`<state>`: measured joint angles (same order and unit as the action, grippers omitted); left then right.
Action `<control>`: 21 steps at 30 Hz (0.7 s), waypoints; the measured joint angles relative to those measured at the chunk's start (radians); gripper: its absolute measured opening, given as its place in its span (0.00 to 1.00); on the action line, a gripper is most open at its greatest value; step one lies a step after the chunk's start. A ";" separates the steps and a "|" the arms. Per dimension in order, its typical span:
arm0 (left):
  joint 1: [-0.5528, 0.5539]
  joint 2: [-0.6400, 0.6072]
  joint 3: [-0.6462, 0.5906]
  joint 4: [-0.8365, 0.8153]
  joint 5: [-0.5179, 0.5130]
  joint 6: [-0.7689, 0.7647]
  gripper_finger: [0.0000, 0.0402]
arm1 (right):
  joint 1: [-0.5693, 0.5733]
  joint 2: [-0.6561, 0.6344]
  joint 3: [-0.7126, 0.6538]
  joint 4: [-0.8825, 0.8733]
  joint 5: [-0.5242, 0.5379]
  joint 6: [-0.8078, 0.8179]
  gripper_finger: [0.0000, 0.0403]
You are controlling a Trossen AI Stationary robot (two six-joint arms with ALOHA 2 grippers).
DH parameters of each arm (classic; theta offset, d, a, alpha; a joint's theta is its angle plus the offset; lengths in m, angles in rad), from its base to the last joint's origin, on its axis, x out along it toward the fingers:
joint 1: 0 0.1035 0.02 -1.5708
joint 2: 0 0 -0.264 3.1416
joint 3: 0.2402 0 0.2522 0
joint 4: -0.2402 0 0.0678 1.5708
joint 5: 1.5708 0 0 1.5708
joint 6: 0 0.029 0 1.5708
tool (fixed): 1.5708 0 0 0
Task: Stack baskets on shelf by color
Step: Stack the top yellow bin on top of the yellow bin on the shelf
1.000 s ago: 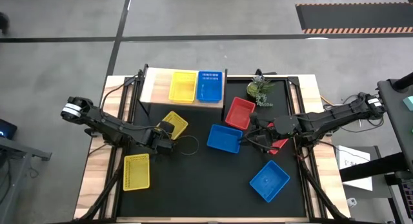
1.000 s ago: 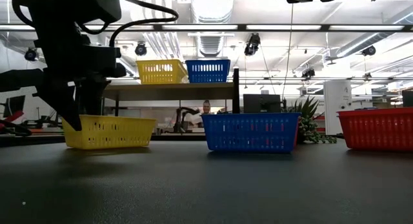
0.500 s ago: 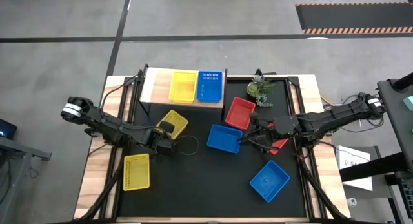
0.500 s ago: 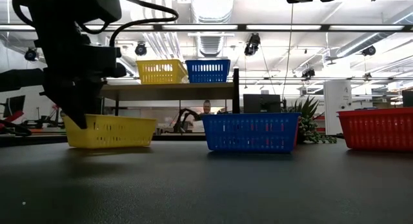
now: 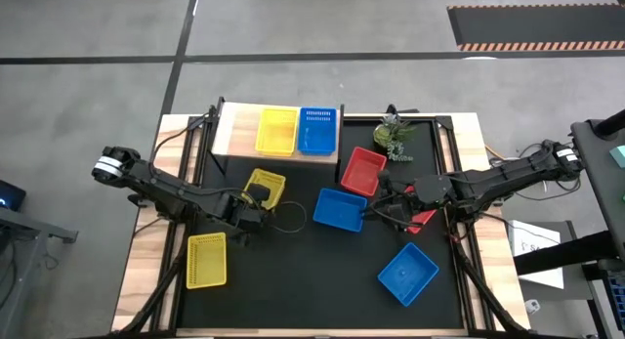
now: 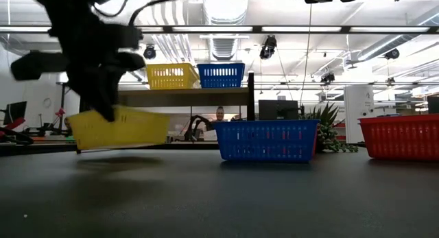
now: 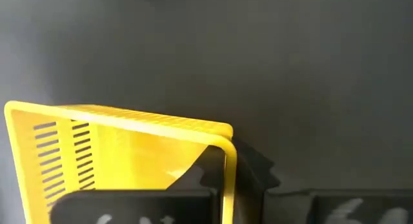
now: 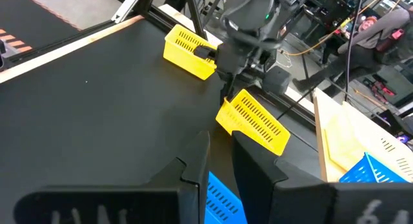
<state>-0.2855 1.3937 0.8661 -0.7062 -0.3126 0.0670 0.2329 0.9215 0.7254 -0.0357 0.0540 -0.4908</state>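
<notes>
left gripper [image 5: 252, 204] clamped on yellow basket [image 5: 266, 188] rim, basket tilted just off the table [image 5: 293, 271] near the shelf [image 5: 230, 129] | right gripper [image 5: 383, 209] well above the baskets, holding none | watch it: your corner pinch could let the basket swing or slip on the way up

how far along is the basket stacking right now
Done: one yellow perforated plastic basket and one blue one sit side by side on the pale-wood shelf. In hand: the left gripper is shut on a second yellow basket, tilted just off the black tabletop. Left: a third yellow basket, two blue and the red ones. No stacks yet.
</notes>
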 joint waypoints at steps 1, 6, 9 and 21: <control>0.000 0.000 0.015 0.001 0.000 -0.016 0.00 | 0.000 0.000 0.000 -0.001 0.000 0.000 0.14; -0.012 0.000 0.083 0.000 0.042 -0.111 0.00 | 0.000 0.000 0.000 -0.004 0.000 0.000 0.14; -0.023 0.000 0.119 0.002 0.070 -0.164 0.00 | 0.000 0.000 0.000 -0.004 0.000 0.000 0.14; -0.112 -0.001 0.207 0.018 0.076 -0.341 0.00 | 0.000 0.000 0.000 -0.005 0.000 0.001 0.14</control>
<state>-0.3975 1.3930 1.0728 -0.6880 -0.2363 -0.2735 0.2329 0.9215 0.7254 -0.0402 0.0536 -0.4900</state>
